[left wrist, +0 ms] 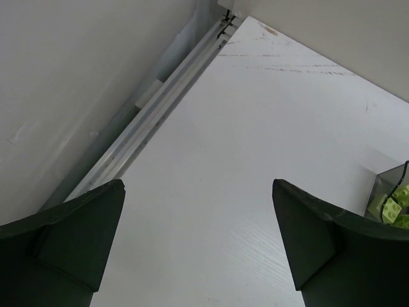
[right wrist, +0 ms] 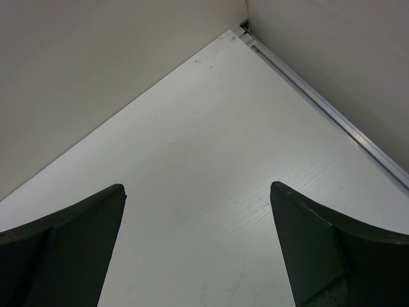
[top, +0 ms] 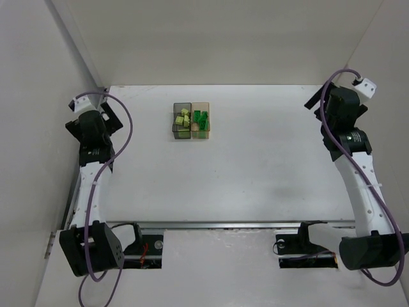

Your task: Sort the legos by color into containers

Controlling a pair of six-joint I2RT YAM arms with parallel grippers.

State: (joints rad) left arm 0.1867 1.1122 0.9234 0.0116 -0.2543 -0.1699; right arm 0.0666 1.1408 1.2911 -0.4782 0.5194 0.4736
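Observation:
Two containers stand side by side at the back middle of the table: a smoky dark grey bin (top: 180,121) on the left and a tan bin (top: 202,121) on the right. Pale yellow-green legos (top: 183,118) lie in the grey bin and dark green legos (top: 200,118) in the tan one. My left gripper (top: 114,118) hangs open at the table's left side, well left of the bins. In its wrist view the left gripper (left wrist: 197,185) holds nothing, and the grey bin (left wrist: 388,182) with pale legos (left wrist: 396,210) shows at the right edge. My right gripper (top: 316,101) (right wrist: 197,187) is open and empty at the far right.
White walls enclose the table on the left, back and right. A metal rail (left wrist: 160,109) runs along the left wall's foot, and another rail (right wrist: 332,115) along the right wall. Both arm bases (top: 92,246) sit at the near edge.

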